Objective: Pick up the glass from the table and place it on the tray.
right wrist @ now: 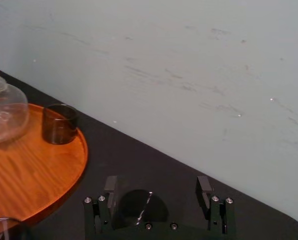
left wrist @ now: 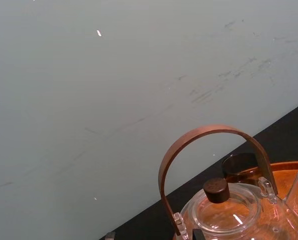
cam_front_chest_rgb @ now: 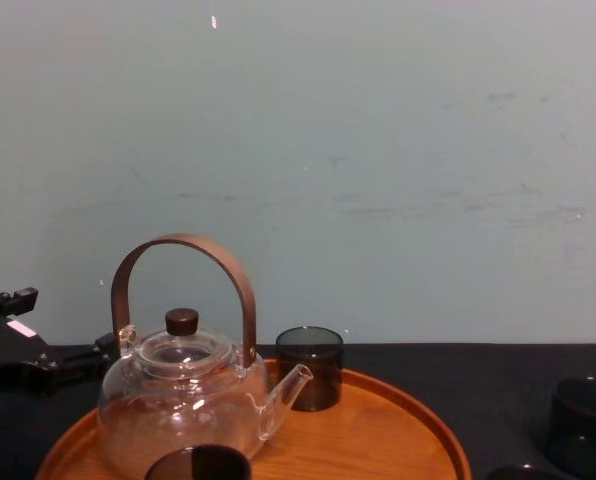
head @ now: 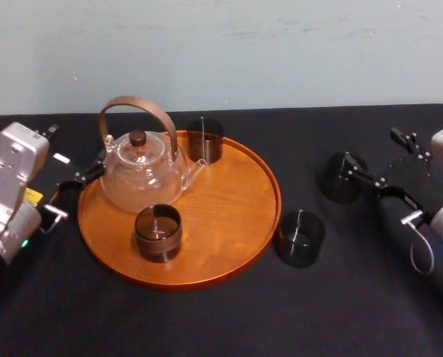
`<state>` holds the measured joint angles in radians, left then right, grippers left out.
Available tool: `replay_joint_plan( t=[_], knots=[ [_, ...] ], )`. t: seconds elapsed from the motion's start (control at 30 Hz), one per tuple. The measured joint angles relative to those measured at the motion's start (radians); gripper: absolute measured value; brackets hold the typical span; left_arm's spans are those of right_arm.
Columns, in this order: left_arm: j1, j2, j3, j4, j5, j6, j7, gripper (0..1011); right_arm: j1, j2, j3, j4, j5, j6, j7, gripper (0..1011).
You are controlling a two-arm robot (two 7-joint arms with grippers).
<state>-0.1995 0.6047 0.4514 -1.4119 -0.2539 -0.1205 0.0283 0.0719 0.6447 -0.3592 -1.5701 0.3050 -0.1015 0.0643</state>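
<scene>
Two dark smoky glasses stand on the black table (head: 229,320). One glass (head: 339,181) sits at the right, below and just left of my right gripper (head: 361,177), which is open. The right wrist view shows that glass (right wrist: 137,206) below the two fingers (right wrist: 110,185) of the right gripper (right wrist: 157,189), unclamped. The other glass (head: 299,238) stands just off the right rim of the round orange-brown tray (head: 236,201). My left gripper (head: 88,172) is open and holds nothing, beside the tray's left rim.
On the tray stand a glass teapot (head: 141,172) with a brown arched handle and two more dark glasses, one at the back (head: 205,139) and one at the front (head: 158,233). A pale wall rises behind the table.
</scene>
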Motion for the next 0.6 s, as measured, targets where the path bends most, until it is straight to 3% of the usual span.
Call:
replay_joint_plan(
  t=[0.3, 0.6],
  knots=[
    [0.0, 0.0, 0.0, 0.0, 0.0, 0.0, 0.0, 1001, -0.077, 0.031, 0.037, -0.096, 0.036, 0.057, 0.039, 1002],
    [0.0, 0.0, 0.0, 0.0, 0.0, 0.0, 0.0, 1001, -0.139, 0.042, 0.062, -0.152, 0.049, 0.074, 0.071, 1002]
  ],
)
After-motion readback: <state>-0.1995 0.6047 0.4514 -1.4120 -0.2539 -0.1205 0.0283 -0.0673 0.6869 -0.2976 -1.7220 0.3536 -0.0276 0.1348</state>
